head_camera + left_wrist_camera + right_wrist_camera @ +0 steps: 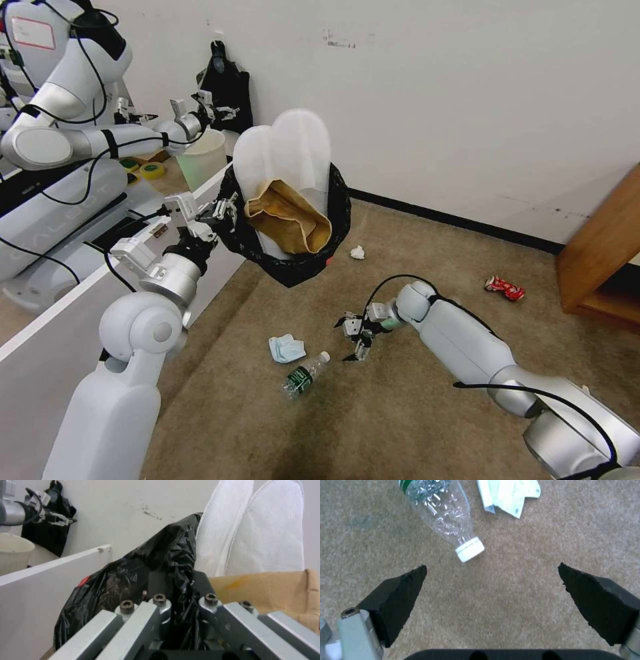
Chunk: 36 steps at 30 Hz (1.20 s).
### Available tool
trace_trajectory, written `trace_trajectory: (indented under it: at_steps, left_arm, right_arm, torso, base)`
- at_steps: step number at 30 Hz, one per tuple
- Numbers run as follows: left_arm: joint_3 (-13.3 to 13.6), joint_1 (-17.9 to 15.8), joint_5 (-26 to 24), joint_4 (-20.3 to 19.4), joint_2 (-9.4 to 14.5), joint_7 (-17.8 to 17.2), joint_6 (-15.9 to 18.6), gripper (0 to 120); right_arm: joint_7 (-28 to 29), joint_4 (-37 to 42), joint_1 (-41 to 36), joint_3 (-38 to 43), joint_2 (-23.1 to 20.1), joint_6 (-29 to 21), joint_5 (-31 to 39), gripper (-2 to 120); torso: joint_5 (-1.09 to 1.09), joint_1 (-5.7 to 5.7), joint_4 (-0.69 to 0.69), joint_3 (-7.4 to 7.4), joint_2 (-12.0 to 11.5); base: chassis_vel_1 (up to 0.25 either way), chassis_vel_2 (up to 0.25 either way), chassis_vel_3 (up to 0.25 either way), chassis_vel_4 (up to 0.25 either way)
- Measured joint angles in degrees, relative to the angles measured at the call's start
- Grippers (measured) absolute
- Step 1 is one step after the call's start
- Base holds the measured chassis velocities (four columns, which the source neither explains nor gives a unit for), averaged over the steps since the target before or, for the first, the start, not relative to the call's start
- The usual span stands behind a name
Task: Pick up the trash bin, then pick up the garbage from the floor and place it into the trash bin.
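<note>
Already the left tool (223, 212) is clamped on the trash bin (293, 220), held off the floor (400, 413) with slippers (293, 150) and paper bag (287, 217) inside; below the bin, right tool (355, 340) gapes empty beside bottle (303, 375), with mask (287, 348), wad (358, 252), can (505, 287) left.

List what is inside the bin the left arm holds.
Two white slippers stand up out of the bin, with a brown paper bag in front of them. Anything deeper is hidden by these and the black liner. The left gripper clamps the rim.
</note>
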Motion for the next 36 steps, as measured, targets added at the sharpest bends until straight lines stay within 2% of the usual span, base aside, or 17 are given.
trace_trajectory:
  at_steps: [36]
  left_arm:
    - [-0.22,0.77,-0.38,-0.28,-0.09,0.57,-0.37,4]
  right_arm:
    - [2.70,-5.13,1.95,-0.95,4.32,0.36,-0.85,100]
  torso:
    - [0.00,0.00,0.00,0.00,0.00]
  base:
    - [0.000,0.000,0.000,0.000]
